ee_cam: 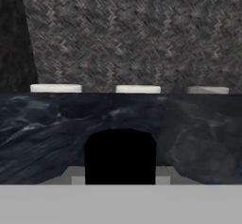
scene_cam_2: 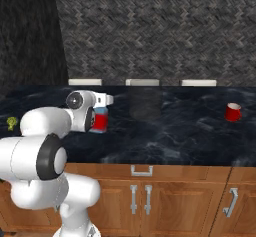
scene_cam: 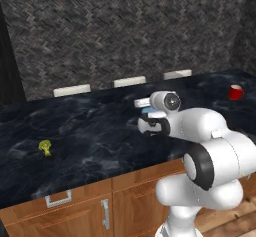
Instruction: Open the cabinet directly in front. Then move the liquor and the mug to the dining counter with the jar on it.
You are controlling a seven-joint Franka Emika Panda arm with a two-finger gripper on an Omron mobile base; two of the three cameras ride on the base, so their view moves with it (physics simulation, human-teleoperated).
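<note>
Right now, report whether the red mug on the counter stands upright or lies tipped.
Upright, as far as it shows: the mug stands on its base on the dining counter, rim upward, handle to one side in the left base view.

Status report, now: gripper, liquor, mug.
Gripper shut on liquor, over dining counter. Mug already on counter, far right. Nothing in the way.

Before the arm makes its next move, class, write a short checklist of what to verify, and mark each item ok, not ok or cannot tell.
1. The liquor in the gripper: ok, bottle sits at the hand.
2. Bottle upright: ok.
3. The arm over the dining counter: ok.
4. The mug already on that counter: ok, upright, far right.
5. Bottle's base resting on the counter: cannot tell.
6. Jar on this counter: cannot tell.
</note>
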